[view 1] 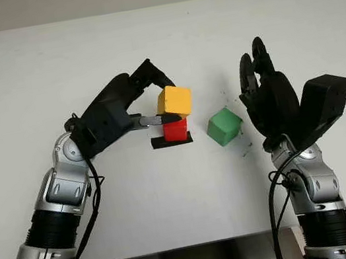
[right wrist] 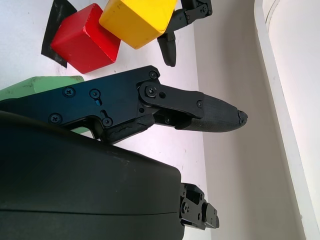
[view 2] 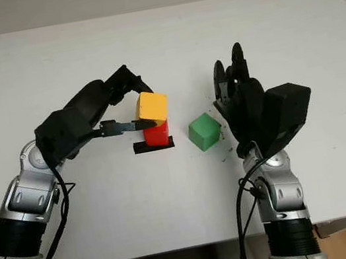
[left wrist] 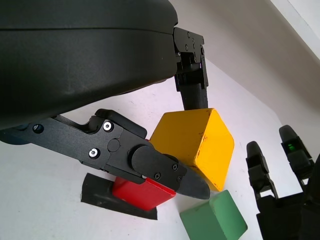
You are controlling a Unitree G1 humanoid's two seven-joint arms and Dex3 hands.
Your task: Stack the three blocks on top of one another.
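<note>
Mid-frame, the left hand [view 1: 155,106] grips the yellow block [view 1: 174,100] over the red block [view 1: 176,130]; the right hand [view 1: 261,90], released, stands beside the green block [view 1: 224,126]

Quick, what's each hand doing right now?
Left hand: shut on the yellow block, over the red block.
Right hand: open, beside the green block.
</note>
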